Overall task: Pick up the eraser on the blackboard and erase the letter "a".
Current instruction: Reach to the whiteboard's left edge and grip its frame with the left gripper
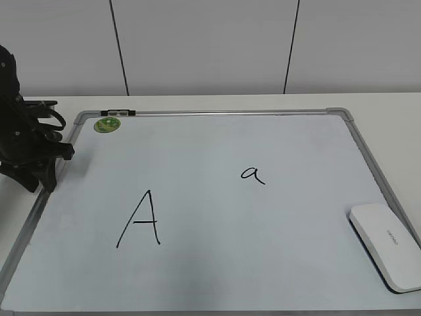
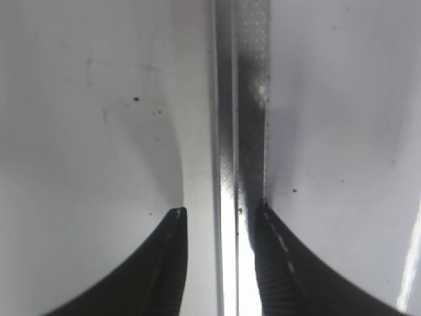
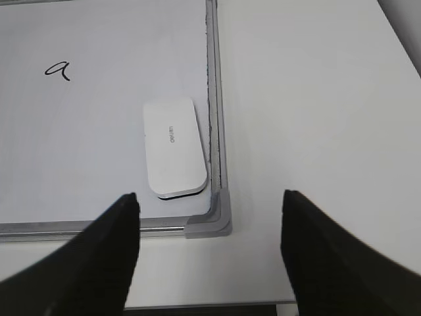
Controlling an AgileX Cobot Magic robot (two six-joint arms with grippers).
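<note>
The white eraser (image 1: 385, 245) lies flat on the blackboard (image 1: 217, 270) at its near right edge; in the right wrist view the eraser (image 3: 173, 146) sits beside the board's grey frame, just above the corner piece. The small letter "a" (image 1: 252, 174) is written mid-board and shows at upper left in the right wrist view (image 3: 58, 68). My right gripper (image 3: 210, 197) is open and empty, above the board's corner, short of the eraser. It is out of the exterior view. My left gripper (image 1: 47, 176) hangs over the board's left frame (image 2: 240, 99), jaws (image 2: 220, 217) slightly apart, holding nothing.
A large capital "A" (image 1: 140, 220) is written at the board's left. A round green magnet (image 1: 106, 124) sits at the far left corner, with a small black-and-grey piece (image 1: 118, 113) on the top frame. The white table (image 3: 316, 99) extends right of the board.
</note>
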